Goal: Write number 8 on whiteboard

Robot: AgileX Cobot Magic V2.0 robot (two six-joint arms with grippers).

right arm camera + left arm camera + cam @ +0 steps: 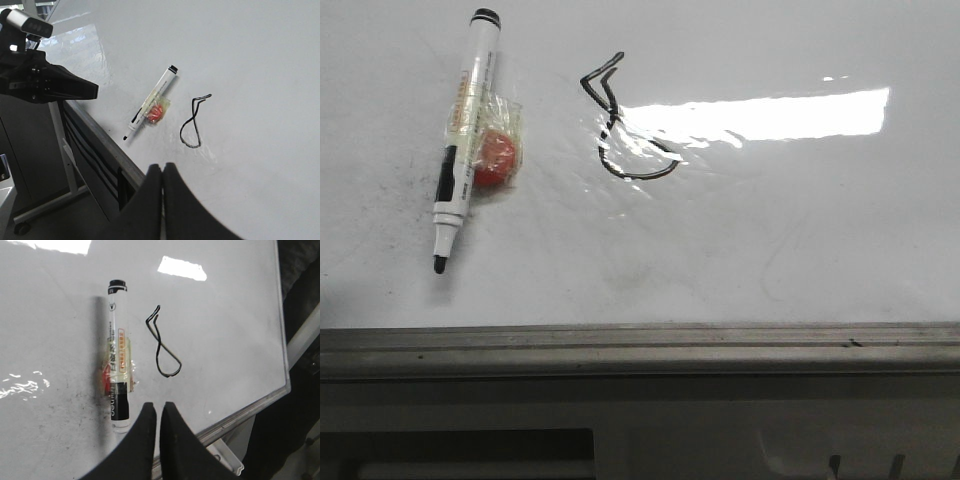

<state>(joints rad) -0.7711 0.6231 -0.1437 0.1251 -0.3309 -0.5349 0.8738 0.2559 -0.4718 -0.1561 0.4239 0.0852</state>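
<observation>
The large glossy white whiteboard point(770, 260) with a grey metal rim lay flat and filled the front view, its near rim running across the lower part of that view. The number 8 point(625, 125), a thin black marker line formed of a small angular hook joined to a rounded loop, sat on the board surface near the middle, partly crossed by a bright glare strip. To its left, well apart from the line, lay a white marker pen point(463, 140) with a black cap end and an exposed black tip pointing toward the near rim. A small red round object point(496, 158) was fixed against the pen's barrel under clear tape.

In the left wrist view, the left gripper point(158, 412) was clear of the board near its rim, just beside the pen's tip end. Its two black fingers were close together with only a narrow gap, and nothing was held between them.

In the right wrist view, the right gripper point(162, 172) was positioned over the board edge, apart from pen and number. Its fingers were pressed together and held nothing.
</observation>
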